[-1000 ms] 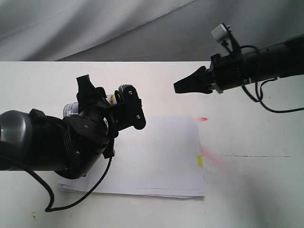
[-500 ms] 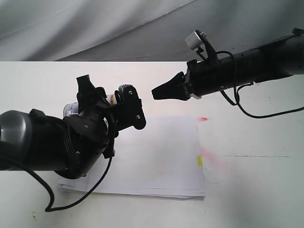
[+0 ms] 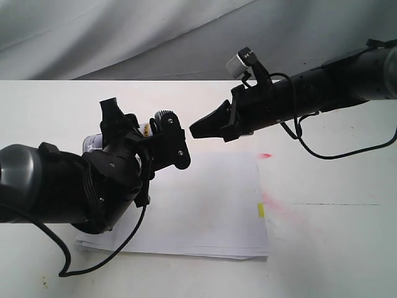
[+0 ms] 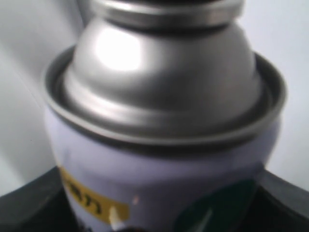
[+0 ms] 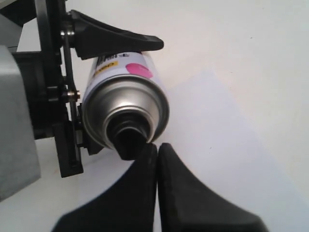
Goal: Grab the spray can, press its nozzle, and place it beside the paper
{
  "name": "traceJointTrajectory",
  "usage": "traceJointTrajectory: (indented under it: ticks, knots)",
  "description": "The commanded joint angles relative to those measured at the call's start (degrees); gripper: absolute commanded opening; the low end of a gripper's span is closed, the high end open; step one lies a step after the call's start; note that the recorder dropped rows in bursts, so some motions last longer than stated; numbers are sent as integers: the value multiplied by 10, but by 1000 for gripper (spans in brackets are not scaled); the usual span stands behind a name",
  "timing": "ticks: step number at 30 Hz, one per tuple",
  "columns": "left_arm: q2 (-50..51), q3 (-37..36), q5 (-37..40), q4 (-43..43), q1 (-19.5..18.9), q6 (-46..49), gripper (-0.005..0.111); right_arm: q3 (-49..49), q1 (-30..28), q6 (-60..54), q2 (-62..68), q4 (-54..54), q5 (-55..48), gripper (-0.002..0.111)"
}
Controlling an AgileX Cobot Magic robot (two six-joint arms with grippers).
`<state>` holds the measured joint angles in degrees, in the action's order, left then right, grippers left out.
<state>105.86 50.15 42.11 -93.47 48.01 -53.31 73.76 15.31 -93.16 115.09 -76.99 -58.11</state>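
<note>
While left-gripped, nozzle (image 5: 126, 138) near right gripper (image 5: 157, 149)

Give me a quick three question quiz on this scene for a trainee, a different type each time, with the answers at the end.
1. Fill the gap: the right gripper, its tips together, points at the spray can's black ____.
2. True or false: the paper has a yellow tab at one edge.
3. Pick one. The spray can is held by: A) the left gripper; B) the right gripper; C) nothing, it stands on the paper.

Key: 1 nozzle; 2 true; 3 A.
</note>
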Motion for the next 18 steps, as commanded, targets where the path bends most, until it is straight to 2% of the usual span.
traceJointTrajectory:
  ticks: [1, 18]
  knots:
    - [-5, 0, 16, -10, 2, -6, 0, 3, 1, -26, -2, -27, 2, 0]
    - [-5, 0, 16, -10, 2, -6, 0, 3, 3, -26, 0, -28, -19, 0]
